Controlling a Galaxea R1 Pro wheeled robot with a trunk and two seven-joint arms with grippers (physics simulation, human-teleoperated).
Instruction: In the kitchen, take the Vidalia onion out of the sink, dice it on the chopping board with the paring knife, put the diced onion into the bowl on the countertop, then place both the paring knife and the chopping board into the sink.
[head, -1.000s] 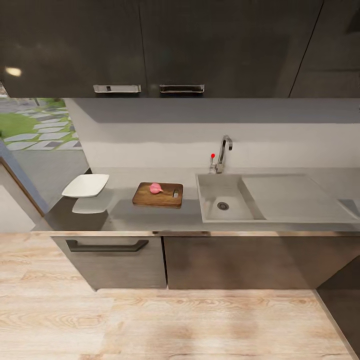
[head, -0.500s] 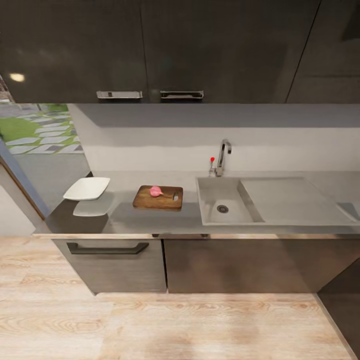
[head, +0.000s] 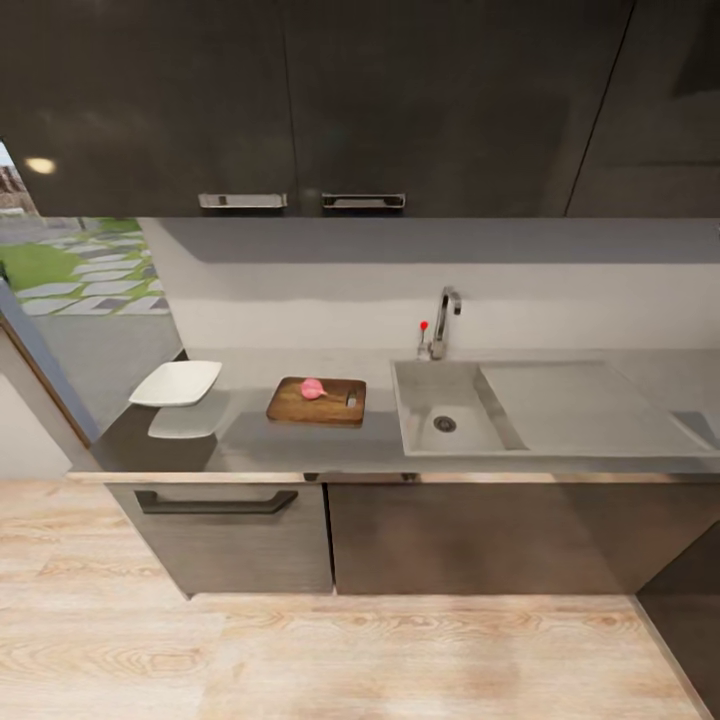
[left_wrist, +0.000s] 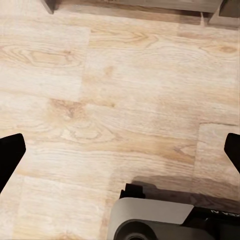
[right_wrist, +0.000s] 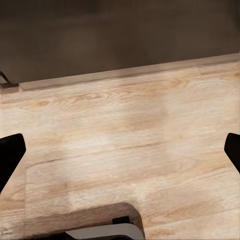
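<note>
Head view first: we see the onion (head: 313, 388) lying on the chopping board (head: 317, 402), left of the sink (head: 447, 421); the bowl (head: 176, 383) sits farther left on the countertop (head: 290, 446). We judge the onion round, firm and apt to roll; the knife is light, best taken by its handle. Left wrist view: our left gripper (left_wrist: 120, 152) is spread wide, empty, above the wooden floor (left_wrist: 125, 100). Right wrist view: the right gripper (right_wrist: 120, 152) likewise is open, holding nothing.
</note>
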